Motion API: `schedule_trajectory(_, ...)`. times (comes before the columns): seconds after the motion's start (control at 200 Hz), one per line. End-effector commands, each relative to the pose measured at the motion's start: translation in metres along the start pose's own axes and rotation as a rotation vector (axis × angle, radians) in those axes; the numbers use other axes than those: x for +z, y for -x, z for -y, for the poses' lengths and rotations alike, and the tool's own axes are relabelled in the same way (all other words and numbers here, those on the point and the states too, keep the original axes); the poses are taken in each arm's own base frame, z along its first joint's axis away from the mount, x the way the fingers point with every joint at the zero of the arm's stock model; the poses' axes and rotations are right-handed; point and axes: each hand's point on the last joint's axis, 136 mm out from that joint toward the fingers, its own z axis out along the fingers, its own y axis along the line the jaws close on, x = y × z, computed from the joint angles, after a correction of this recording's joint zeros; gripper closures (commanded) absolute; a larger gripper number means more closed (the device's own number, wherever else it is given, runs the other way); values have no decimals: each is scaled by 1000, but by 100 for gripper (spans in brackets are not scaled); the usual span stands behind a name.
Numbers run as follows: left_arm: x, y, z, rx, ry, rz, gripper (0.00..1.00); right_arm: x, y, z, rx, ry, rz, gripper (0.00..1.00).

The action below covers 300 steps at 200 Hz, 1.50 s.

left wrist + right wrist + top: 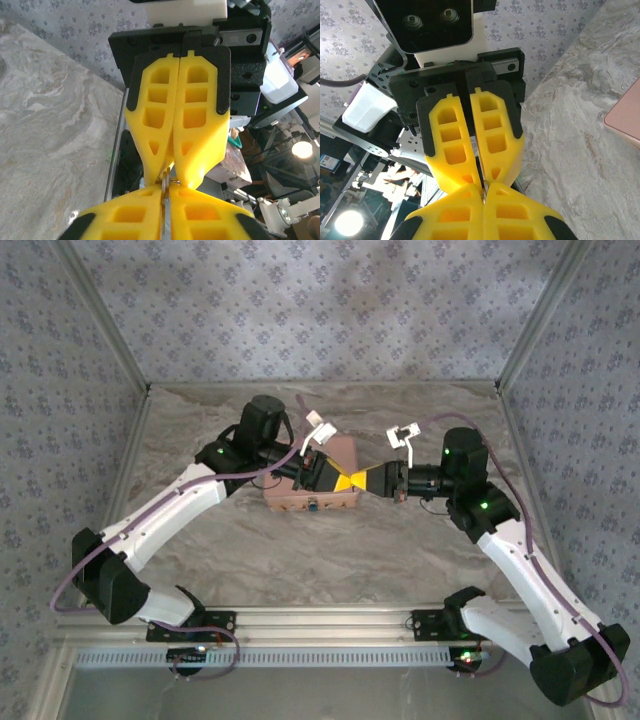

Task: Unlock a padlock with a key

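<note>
My two grippers meet tip to tip above the pink tin (292, 499). A thin metal key (167, 186) runs between them. The left gripper (166, 194) is opening around the key's blade. Opposite it, the right gripper (173, 172) pinches the key's ringed end with its yellow fingers pressed together. In the right wrist view the right gripper (483, 192) is shut, with a sliver of metal in its seam, and the left gripper (480, 178) faces it. From above, the left gripper (347, 481) and right gripper (357, 483) touch. The small dark padlock (313, 506) hangs at the tin's front wall.
The marble-patterned table (330, 560) is walled on three sides by patterned panels (320, 310). An aluminium rail (320, 622) runs along the near edge by the arm bases. A corner of the pink tin (626, 120) shows at the right in the right wrist view.
</note>
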Motion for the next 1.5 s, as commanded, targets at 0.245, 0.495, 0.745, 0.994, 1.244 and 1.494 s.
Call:
schedule_trajectory(0.245, -23, 14, 9, 56, 13, 119, 75, -8, 16, -2, -21, 1, 78, 100)
schedule_trajectory(0.495, -24, 20, 6, 52, 20, 171, 56, -12, 26, -3, -47, -27, 152, 100)
schedule_trajectory(0.745, -16, 19, 5, 42, 0, 161, 50, -7, 27, -10, -49, 8, 156, 100)
schedule_trajectory(0.994, -11, 23, 10, 61, -20, 146, 73, -4, 25, -9, -47, 10, 153, 100)
schedule_trajectory(1.244, -14, 19, 8, 82, 23, 138, 100, -4, 17, -1, -46, -24, 121, 90)
schedule_trajectory(1.494, -15, 1, -5, 40, 114, 8, 100, -19, 12, 29, -114, -237, 92, 50)
